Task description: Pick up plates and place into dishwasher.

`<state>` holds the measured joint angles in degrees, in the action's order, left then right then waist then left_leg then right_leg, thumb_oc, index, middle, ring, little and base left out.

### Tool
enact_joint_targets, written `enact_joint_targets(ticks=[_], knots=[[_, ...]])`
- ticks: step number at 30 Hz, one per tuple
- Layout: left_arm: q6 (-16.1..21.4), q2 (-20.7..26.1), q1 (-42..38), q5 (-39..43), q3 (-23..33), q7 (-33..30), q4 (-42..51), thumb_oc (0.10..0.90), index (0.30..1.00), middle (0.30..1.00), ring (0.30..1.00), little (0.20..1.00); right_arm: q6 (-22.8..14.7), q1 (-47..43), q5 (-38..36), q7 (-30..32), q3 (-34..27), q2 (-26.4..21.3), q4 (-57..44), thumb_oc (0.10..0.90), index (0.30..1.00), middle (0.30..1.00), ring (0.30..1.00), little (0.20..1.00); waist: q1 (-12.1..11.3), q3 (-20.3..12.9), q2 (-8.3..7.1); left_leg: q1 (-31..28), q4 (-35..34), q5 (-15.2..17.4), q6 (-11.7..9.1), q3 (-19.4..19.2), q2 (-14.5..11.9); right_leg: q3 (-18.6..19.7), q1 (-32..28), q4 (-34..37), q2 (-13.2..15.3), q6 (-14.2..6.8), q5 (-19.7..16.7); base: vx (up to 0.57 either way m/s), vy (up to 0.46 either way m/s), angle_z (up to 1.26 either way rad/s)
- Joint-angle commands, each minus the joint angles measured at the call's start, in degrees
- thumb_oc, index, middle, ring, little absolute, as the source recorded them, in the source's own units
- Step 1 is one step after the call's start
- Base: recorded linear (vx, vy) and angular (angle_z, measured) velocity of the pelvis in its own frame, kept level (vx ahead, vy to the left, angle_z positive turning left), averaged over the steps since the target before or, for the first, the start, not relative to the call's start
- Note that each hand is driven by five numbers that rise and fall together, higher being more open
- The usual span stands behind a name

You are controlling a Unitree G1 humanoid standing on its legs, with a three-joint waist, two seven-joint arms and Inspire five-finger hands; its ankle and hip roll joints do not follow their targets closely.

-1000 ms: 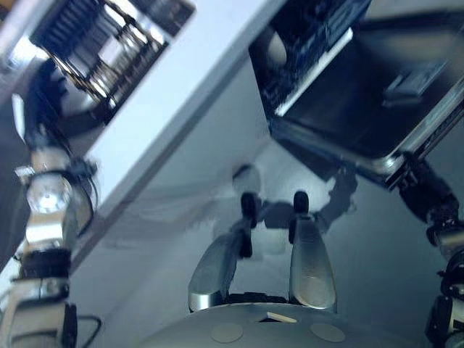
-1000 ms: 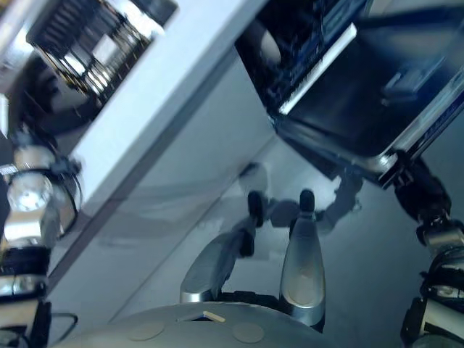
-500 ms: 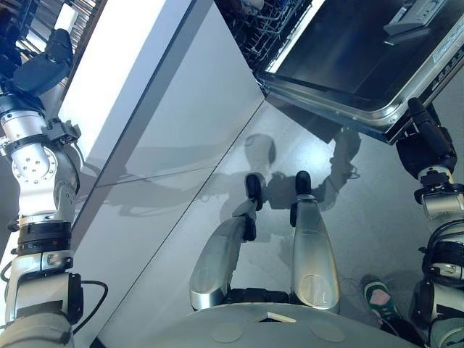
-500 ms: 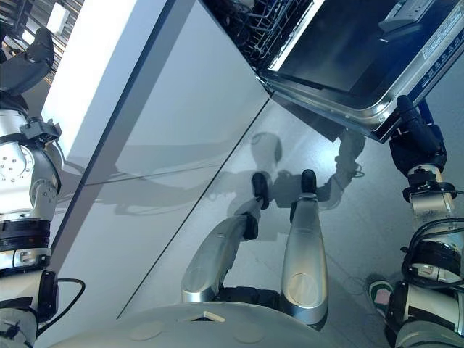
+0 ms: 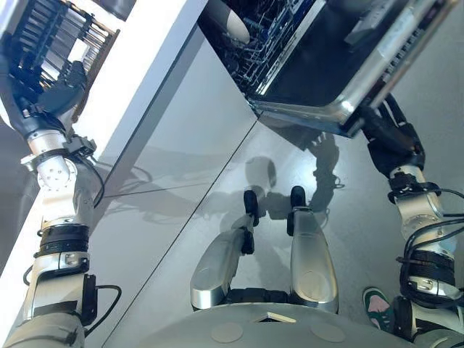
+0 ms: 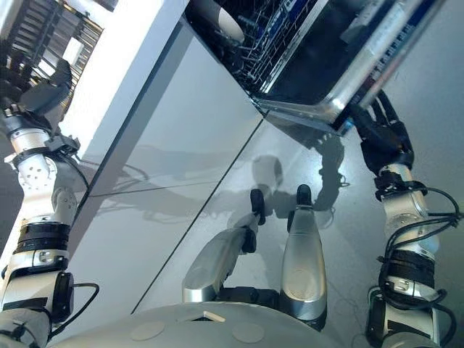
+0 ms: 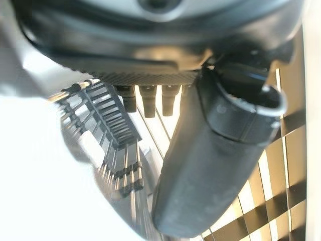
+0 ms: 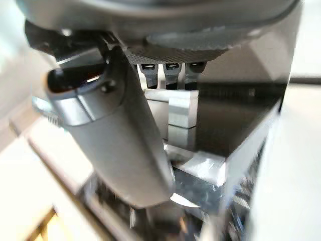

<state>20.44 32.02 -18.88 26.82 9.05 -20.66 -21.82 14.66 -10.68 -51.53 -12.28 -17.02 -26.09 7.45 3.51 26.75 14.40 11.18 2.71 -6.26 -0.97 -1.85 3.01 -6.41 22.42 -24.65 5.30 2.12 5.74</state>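
A wooden dish rack (image 5: 58, 36) sits in the sink set into the white counter (image 5: 148, 61) at the upper left; its dark ribs (image 7: 113, 118) show in the left wrist view. My left hand (image 5: 56, 93) hovers open just in front of the rack, holding nothing. The dishwasher (image 5: 272, 40) stands open at the upper right, its door (image 5: 330, 65) folded down. A white dish (image 5: 233, 25) lies in its wire basket. My right hand (image 5: 391, 134) is open, its straight fingers at the door's near corner. The door's inner face (image 8: 230, 115) lies beyond them.
Grey cabinet fronts (image 5: 192, 127) drop from the counter to the glossy floor (image 5: 348, 217). The lowered door juts out over the floor on the right. A person's shoe (image 5: 377, 301) shows at the lower right by my right arm.
The whole picture has swung, so the camera moved. My left hand stays by the dish rack. My right hand has moved up with the door's corner.
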Motion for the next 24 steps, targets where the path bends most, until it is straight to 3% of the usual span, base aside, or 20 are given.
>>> enact_joint_targets(ticks=[1, 10, 14, 15, 20, 24], knots=[[4.64, -1.70, 1.92, -3.17, -4.45, 0.85, -2.28, 0.800, 0.900, 0.900, 0.900, 0.900, 7.68, -13.35, -3.57, -18.82, 24.91, 12.42, -20.42, 0.800, 0.900, 0.900, 0.900, 0.900, -3.70, -4.46, -2.40, -0.37, 6.25, 5.80, 2.88, 1.26, 6.46, 2.02, -2.33, 5.95, 0.35, -5.16, -3.12, 0.09, 0.069, -0.12], [8.47, -2.75, 4.76, -11.53, -7.34, 0.59, -1.89, 0.800, 0.900, 0.900, 0.900, 0.900, 6.39, -13.10, -7.11, -13.00, 31.56, 16.20, -20.93, 0.800, 0.900, 0.900, 0.900, 0.900, -5.51, -9.51, -2.31, -6.60, 6.63, 7.97, 3.13, 2.81, 7.48, 0.73, -10.07, 7.26, 1.98, -5.09, -1.69, 0.10, 0.072, 0.29], [8.82, -2.59, 7.31, -12.40, -8.16, 1.95, 1.70, 0.800, 0.900, 0.900, 0.900, 0.900, 4.98, -11.32, -2.10, -8.53, 31.50, 16.32, -18.44, 0.800, 0.900, 0.900, 0.900, 0.900, -6.29, -11.48, -2.52, -8.56, 6.91, 9.21, 3.27, 3.19, 7.81, 0.03, -12.55, 8.29, 2.63, -5.19, -1.42, 0.06, 0.048, 0.72], [8.67, -2.53, 8.22, -12.36, -8.22, 2.38, 3.08, 0.800, 0.900, 0.900, 0.900, 0.900, 2.28, -11.01, -0.43, -7.12, 30.61, 15.75, -16.64, 0.800, 0.900, 0.900, 0.900, 0.900, -6.61, -12.14, -2.80, -9.22, 6.73, 9.52, 3.31, 3.30, 7.86, -0.25, -13.23, 8.57, 2.75, -5.17, -1.25, 0.03, 0.003, 0.50], [7.31, -4.07, 12.12, -14.97, -7.49, 2.55, 8.32, 0.800, 0.900, 0.900, 0.900, 0.900, 1.20, -7.48, 0.60, -3.46, 24.66, 13.64, -12.09, 0.800, 0.900, 0.900, 0.900, 0.900, -7.20, -14.18, -3.56, -11.78, 5.23, 9.81, 3.48, 3.94, 7.54, -1.62, -16.24, 9.44, 2.64, -5.26, -0.76, 0.05, -0.019, 0.39], [6.99, -4.78, 16.65, -18.34, -3.92, 3.17, 12.91, 0.800, 0.900, 0.900, 0.900, 0.900, 0.08, -1.27, 12.46, -8.61, 18.63, 11.19, -9.51, 0.800, 0.900, 0.900, 0.900, 0.900, -7.06, -15.50, -4.54, -13.79, 2.99, 9.69, 3.71, 4.46, 7.03, -2.25, -18.10, 10.19, 2.31, -5.60, -0.47, -0.01, -0.069, 0.14]])
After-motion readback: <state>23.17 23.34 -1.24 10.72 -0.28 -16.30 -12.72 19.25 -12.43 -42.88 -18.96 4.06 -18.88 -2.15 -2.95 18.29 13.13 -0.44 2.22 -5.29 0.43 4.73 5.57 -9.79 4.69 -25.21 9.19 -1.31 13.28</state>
